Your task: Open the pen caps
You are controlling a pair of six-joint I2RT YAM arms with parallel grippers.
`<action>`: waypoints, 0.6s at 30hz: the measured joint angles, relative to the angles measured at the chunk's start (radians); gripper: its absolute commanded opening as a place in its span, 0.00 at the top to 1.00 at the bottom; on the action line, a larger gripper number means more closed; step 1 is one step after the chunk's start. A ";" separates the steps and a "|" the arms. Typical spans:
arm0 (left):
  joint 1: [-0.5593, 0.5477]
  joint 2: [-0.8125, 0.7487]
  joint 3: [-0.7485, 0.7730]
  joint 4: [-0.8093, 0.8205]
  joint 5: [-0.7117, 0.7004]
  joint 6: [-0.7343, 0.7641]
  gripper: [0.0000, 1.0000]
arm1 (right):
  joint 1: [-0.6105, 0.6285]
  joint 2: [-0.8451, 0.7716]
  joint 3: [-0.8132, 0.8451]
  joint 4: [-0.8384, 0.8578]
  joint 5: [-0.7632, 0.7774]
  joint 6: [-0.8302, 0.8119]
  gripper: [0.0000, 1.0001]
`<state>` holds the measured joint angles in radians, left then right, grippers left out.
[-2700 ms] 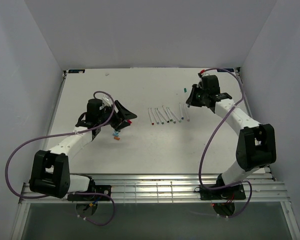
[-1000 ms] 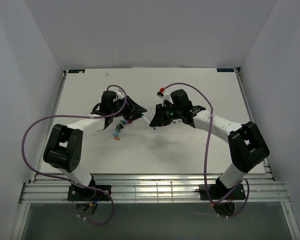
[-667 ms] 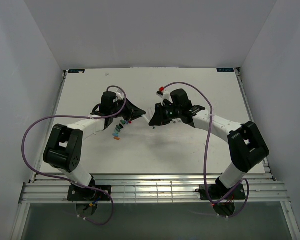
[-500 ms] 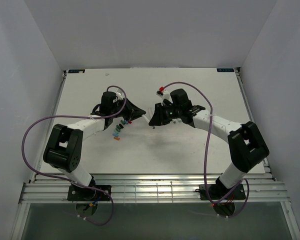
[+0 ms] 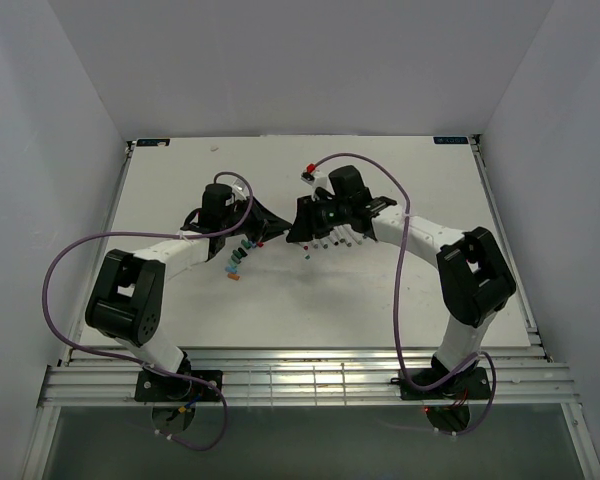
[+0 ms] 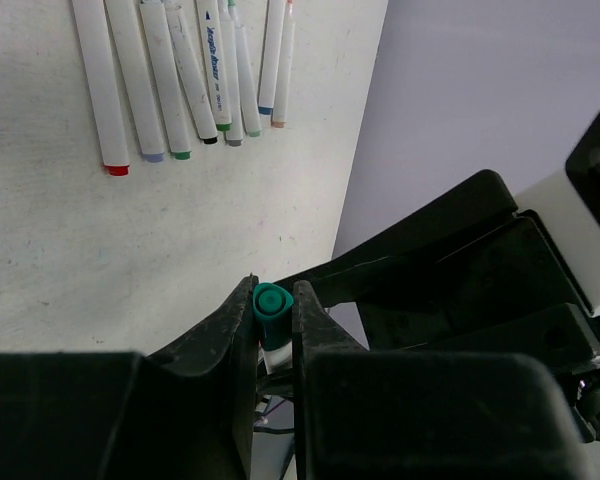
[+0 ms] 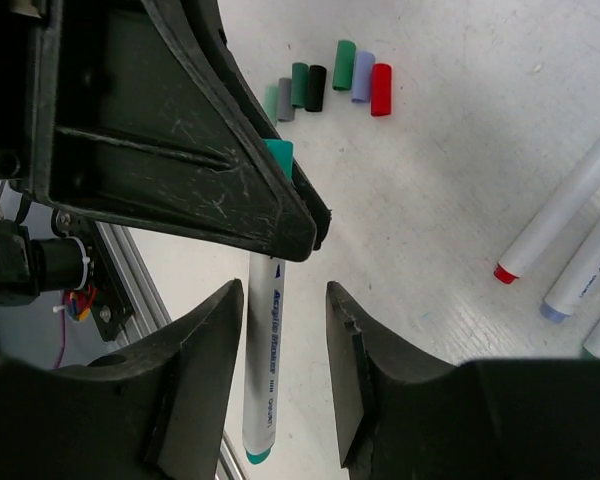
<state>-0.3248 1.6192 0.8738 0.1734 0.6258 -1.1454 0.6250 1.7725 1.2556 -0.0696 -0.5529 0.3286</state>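
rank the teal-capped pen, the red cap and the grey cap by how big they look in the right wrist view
1. pen: by far the longest, though also nearest the camera
2. red cap
3. grey cap: a little shorter and thinner than the red one

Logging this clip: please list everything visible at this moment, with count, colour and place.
uncapped pens: at least seven, white barrels with coloured tips, in a row on the table.
loose caps: at least six, red, lavender, green, black and grey among them, clustered on the table.
capped pen: one, white barrel, between the two pincers.
teal cap: one, on that pen's end.
table: one, white.
cables: two, purple, one on each arm.
left pincer: black, shut on the teal cap.
right pincer: black, open, one finger on either side of the capped pen's barrel.
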 measured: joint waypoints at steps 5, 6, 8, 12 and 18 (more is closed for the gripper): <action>0.000 -0.003 0.000 0.000 0.000 0.000 1.00 | 0.011 0.011 0.000 -0.016 -0.007 0.000 0.57; 0.000 -0.003 0.000 0.000 0.000 0.000 1.00 | 0.013 0.011 0.000 -0.016 -0.009 0.000 0.59; 0.000 -0.003 0.000 0.000 0.000 0.000 1.00 | 0.018 0.013 0.000 -0.018 -0.012 -0.001 0.67; 0.000 -0.005 0.000 -0.004 -0.004 0.006 1.00 | 0.024 0.026 0.007 -0.030 -0.005 0.000 0.92; 0.001 -0.006 0.000 -0.021 -0.034 0.029 1.00 | 0.047 0.031 0.010 -0.032 0.053 -0.008 0.92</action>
<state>-0.3241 1.6135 0.8742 0.1528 0.5922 -1.1160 0.6724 1.8034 1.2652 -0.1020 -0.4995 0.3210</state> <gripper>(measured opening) 0.237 0.197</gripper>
